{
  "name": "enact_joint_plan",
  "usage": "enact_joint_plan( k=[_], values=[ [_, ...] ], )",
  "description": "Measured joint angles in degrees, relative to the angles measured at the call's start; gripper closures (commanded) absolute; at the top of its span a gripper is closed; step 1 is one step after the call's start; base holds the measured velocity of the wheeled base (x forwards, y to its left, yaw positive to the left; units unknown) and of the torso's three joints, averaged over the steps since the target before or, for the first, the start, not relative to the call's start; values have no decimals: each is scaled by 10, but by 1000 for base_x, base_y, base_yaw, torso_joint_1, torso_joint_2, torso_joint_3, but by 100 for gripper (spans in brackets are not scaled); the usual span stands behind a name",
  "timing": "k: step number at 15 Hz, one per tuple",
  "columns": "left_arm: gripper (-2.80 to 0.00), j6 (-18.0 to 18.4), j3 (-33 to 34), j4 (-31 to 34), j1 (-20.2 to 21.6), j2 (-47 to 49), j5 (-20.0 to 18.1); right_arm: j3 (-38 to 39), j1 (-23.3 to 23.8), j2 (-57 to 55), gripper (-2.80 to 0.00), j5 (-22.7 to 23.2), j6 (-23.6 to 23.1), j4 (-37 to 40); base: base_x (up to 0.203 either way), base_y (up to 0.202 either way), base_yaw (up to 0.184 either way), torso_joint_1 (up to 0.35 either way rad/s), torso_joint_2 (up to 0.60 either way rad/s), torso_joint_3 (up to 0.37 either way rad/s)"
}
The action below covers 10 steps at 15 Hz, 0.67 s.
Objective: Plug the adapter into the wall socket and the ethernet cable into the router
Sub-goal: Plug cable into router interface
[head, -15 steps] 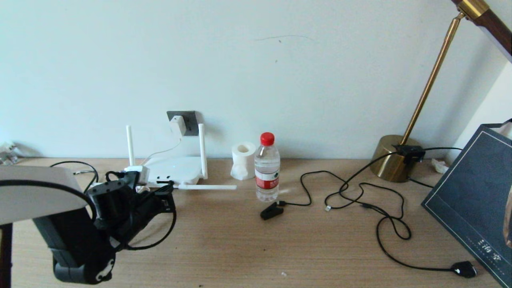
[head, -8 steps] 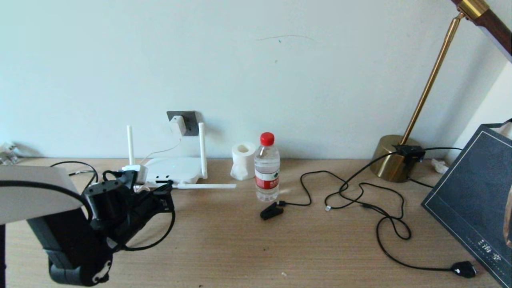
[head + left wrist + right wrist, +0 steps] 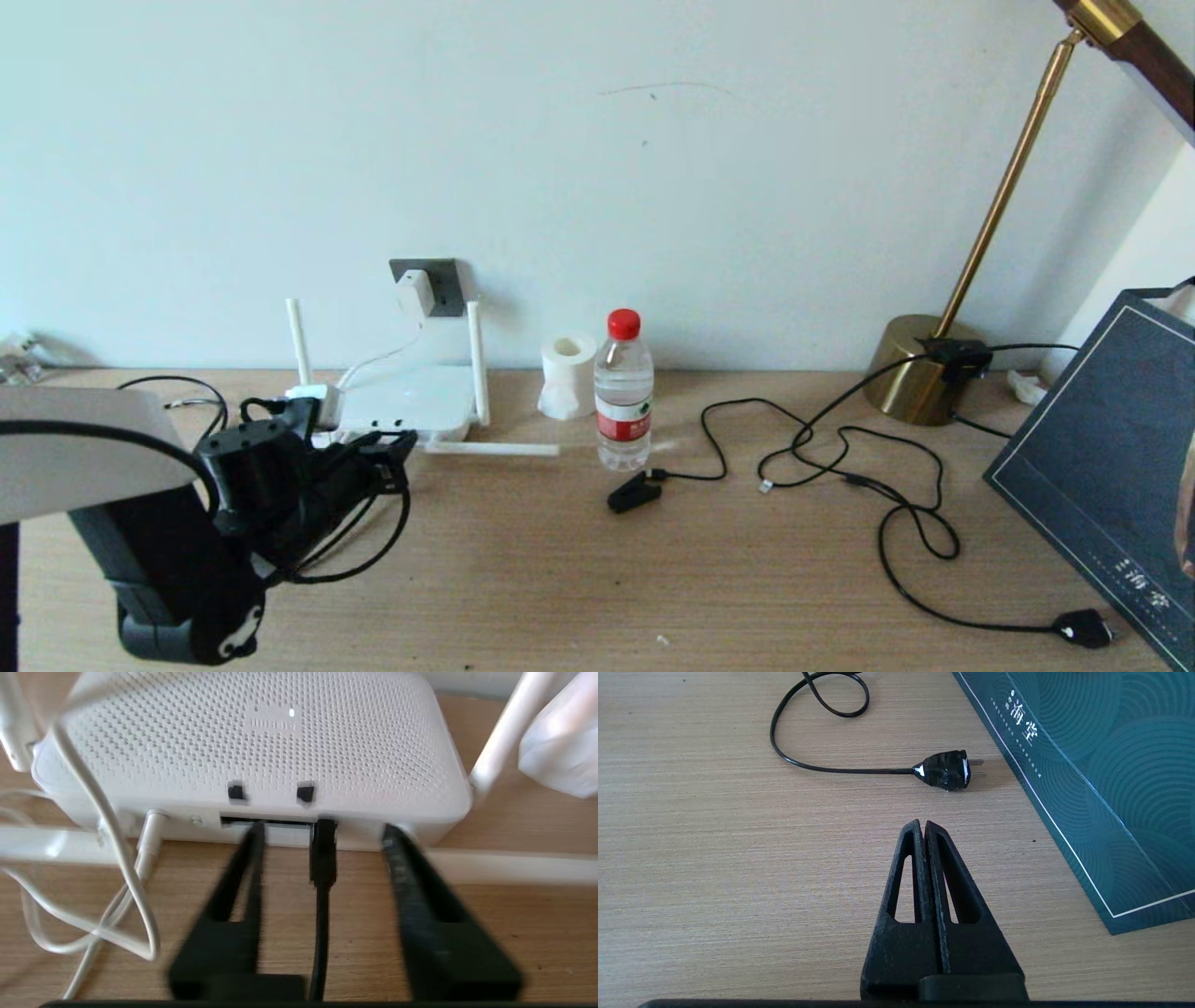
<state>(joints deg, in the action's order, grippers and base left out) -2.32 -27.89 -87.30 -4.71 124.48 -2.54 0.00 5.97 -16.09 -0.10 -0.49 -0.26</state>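
The white router (image 3: 411,401) lies at the back left of the desk, below the grey wall socket (image 3: 446,285). The white adapter (image 3: 414,292) sits in that socket. In the left wrist view the black ethernet cable (image 3: 323,854) has its plug pushed into a port on the router's (image 3: 261,746) edge. My left gripper (image 3: 322,829) is open, with one finger on each side of the plug and neither touching it. Its tips reach the router's edge. The right gripper (image 3: 922,823) is shut on nothing, low over the desk at the right.
A water bottle (image 3: 624,392) and a tissue roll (image 3: 568,375) stand right of the router. A black clip (image 3: 633,492) and thin wires lie mid-desk. The chunky black plug (image 3: 945,769) lies beside a dark bag (image 3: 1111,457). A brass lamp base (image 3: 920,369) stands behind.
The left gripper has pushed forward against the router. The router has shifted and turned a little, and its antennas have moved with it.
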Motion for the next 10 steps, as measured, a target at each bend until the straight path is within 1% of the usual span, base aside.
enact_joint_plan(
  k=[10],
  values=[
    [-280,-1,4,0,0,23,0,0,0,0,0,0,0,0,0,0,0,0,0,0]
  ],
)
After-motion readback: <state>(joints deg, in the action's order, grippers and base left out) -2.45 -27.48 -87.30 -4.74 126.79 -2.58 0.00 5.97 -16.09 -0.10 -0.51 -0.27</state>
